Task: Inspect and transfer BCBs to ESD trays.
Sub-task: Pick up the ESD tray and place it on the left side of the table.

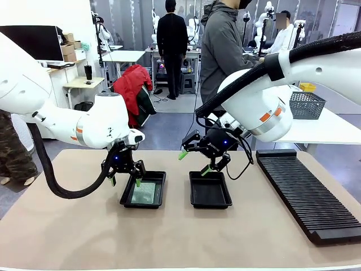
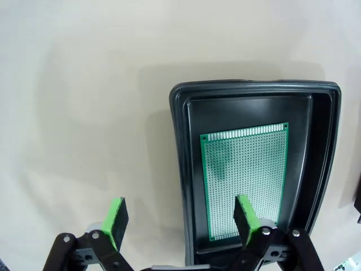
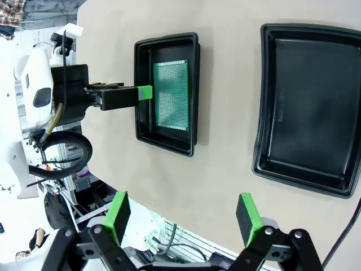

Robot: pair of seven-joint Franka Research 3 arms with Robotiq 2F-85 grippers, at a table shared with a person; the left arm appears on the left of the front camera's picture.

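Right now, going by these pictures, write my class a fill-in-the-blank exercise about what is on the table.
The green board lies in the tray on the robot's ____ side. The other tray holds ____. The fingers above that board stand ____. The long ribbed rack is coloured ____.
Missing words: left; nothing; open; black.

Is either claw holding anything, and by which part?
Nothing is held. The left claw hangs open above the ESD tray with the BCB; the right claw is open, empty.
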